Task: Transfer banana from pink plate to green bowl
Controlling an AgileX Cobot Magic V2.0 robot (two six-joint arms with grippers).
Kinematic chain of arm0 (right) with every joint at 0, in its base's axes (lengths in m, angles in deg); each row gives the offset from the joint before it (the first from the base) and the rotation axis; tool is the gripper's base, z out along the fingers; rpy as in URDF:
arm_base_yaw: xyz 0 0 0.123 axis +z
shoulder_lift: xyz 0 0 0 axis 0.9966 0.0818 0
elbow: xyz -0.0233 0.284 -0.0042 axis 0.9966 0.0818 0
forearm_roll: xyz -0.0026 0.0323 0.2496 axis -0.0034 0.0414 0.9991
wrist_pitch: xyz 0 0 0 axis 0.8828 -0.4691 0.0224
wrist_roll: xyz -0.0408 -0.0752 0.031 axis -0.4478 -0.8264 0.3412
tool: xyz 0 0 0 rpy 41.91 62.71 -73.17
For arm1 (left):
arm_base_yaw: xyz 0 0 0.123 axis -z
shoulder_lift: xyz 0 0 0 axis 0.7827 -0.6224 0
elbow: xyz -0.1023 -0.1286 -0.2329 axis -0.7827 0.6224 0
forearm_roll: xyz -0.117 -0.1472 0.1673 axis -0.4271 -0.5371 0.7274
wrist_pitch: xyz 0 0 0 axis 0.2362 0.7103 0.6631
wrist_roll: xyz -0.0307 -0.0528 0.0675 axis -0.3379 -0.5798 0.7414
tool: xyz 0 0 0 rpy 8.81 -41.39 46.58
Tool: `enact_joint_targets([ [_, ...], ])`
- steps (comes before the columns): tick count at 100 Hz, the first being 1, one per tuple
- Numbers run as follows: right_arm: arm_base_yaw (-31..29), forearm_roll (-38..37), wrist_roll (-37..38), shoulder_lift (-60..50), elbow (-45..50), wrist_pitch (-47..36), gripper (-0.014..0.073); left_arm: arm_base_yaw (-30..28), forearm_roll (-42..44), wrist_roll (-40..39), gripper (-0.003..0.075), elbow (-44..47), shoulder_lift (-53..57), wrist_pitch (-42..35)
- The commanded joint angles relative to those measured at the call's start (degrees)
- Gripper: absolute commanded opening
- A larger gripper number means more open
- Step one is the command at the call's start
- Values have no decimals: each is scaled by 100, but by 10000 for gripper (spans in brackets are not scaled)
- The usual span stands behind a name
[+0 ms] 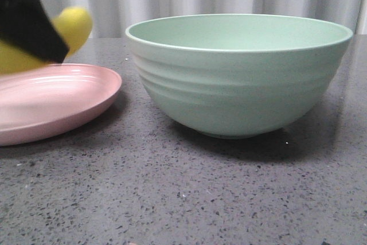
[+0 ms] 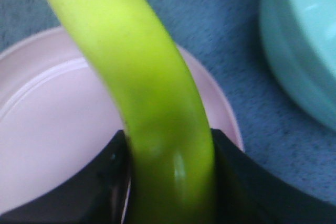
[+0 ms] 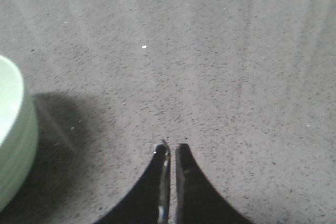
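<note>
A: Left pincer (image 2: 170, 182) status?
B: Clamped on banana (image 2: 142, 93), one black finger (image 2: 105, 182) pressed to each side. Curved yellow body running up and away from the grip.
A: Banana position?
B: Lifted clear of pink plate (image 1: 57, 104), hanging above its far left part in front view. Rounded yellow end (image 1: 71, 24) poking out past the black pincer (image 1: 26, 18), pointing toward green bowl (image 1: 238, 73). Other end cut off by frame edge.
A: Plate and bowl?
B: Both sitting on speckled grey tabletop (image 1: 183, 193). Plate at left, bowl just beside it at right, narrow gap between, not touching. Nothing visible inside bowl from front view; interior floor hidden by rim.
A: Right pincer (image 3: 171, 150)?
B: Closed down to a thin slit, holding nothing. Over bare tabletop (image 3: 210, 77), bowl edge (image 3: 13, 129) off to one side, well apart from fingertips.
</note>
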State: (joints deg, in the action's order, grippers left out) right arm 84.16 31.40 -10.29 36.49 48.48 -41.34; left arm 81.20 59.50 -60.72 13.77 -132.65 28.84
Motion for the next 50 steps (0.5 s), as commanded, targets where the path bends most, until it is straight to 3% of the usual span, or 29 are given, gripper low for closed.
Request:
enact_joint_targets([
  [1, 212, 90, -26, 216, -486, -23, -62, 273, -142, 46, 19, -354, 328, -253],
  [15, 731, 796, -26, 558, -950, 122, -23, 836, -183, 55, 19, -515, 523, -253],
  [39, 1807, 1855, -26, 1243, -1413, -408, 349, 1848, -485, 55, 19, -537, 583, -554],
  [50, 2227, 2340, -26, 1648, -1560, -776, 386, 2243, -485, 55, 19, -537, 583, -843],
])
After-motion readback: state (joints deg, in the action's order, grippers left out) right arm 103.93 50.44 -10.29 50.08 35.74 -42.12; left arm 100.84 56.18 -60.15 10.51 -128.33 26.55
